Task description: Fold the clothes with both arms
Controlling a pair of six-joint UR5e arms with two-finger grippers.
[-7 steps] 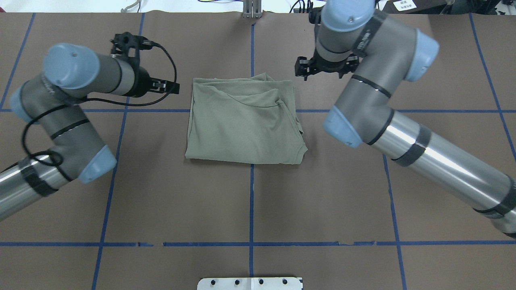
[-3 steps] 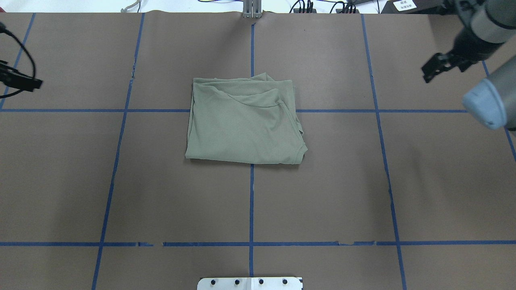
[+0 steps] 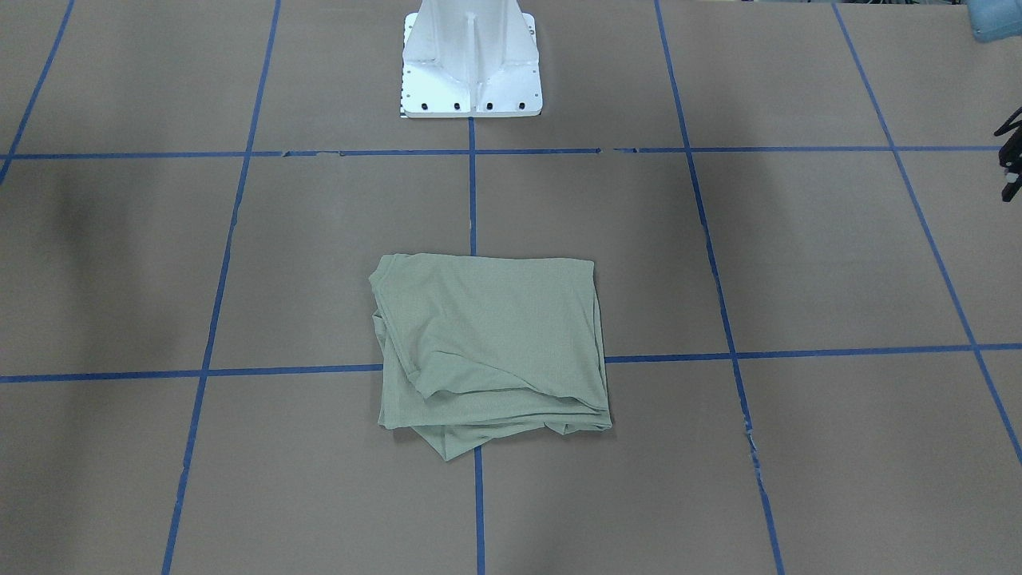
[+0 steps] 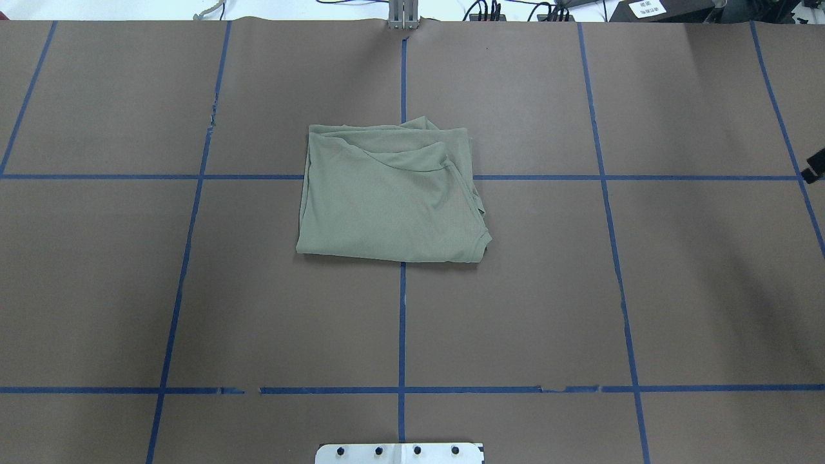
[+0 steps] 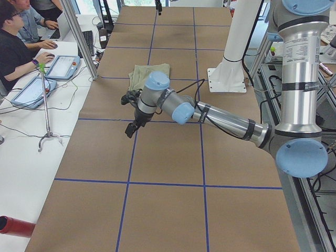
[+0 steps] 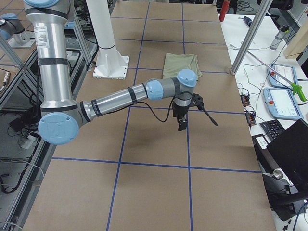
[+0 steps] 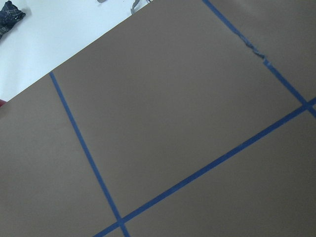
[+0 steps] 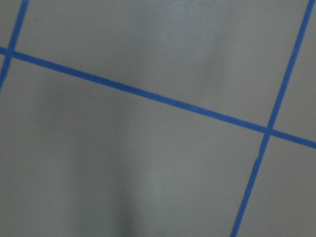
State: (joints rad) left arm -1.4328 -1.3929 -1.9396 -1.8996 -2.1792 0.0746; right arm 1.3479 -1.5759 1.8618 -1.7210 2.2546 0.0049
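Shirt [image 4: 390, 193] lay folded on the table [image 4: 193, 290].
Left gripper [image 5: 129, 131] and right gripper [image 6: 181, 126] held no cloth; their opening could not be told.

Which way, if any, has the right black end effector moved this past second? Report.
Yes: the right black end effector went rightward, from beside the sage-green knit shirt past the rightmost blue tape line.

We see the sage-green shirt [image 3: 489, 343] folded into a rough rectangle at mid-table, its layers loosest along the near edge, where one corner pokes out. It covers the crossing of two blue tape lines [image 3: 798, 351]. The white pedestal base [image 3: 471, 60] stands at the top of the brown table [image 3: 798, 239]. At the right border only slivers of the left arm [image 3: 1011, 156] show, well apart from the shirt
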